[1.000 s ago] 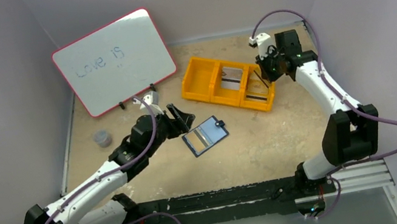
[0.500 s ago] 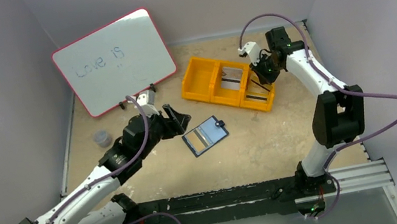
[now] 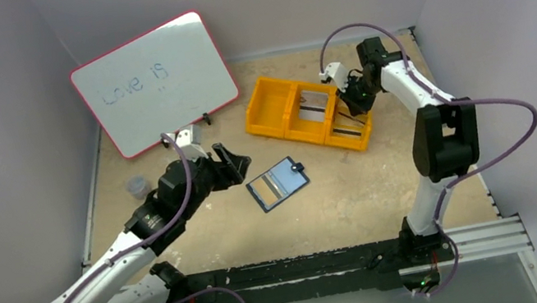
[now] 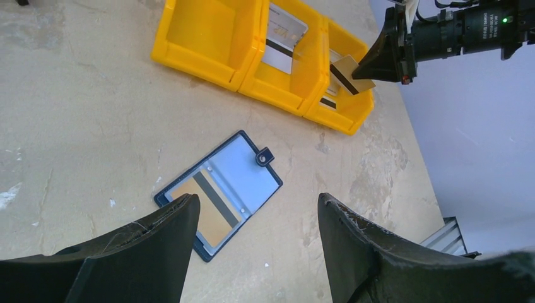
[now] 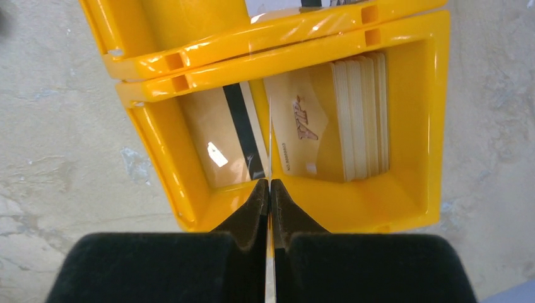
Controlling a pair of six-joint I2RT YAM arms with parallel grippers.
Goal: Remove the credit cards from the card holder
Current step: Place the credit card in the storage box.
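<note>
Navy card holder [image 3: 278, 184]: lies open, frame centre; one striped credit card [image 4: 203, 208] in its pocket. Right gripper [image 5: 269, 186]: jaws pinched on second card [image 4: 352, 71], edge-on above orange tray [image 5: 284, 44], upper right. Left gripper [image 4: 255, 202]: jaws wide, empty, above holder. Step, probably: depositing. Next: release into end compartment, extract remaining card.

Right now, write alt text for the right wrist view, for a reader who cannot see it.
The right gripper, jaws shut on a thin card seen edge-on, hangs over the end compartment of a yellow tray. In that compartment lie a striped card and a stack of pale cards.
</note>
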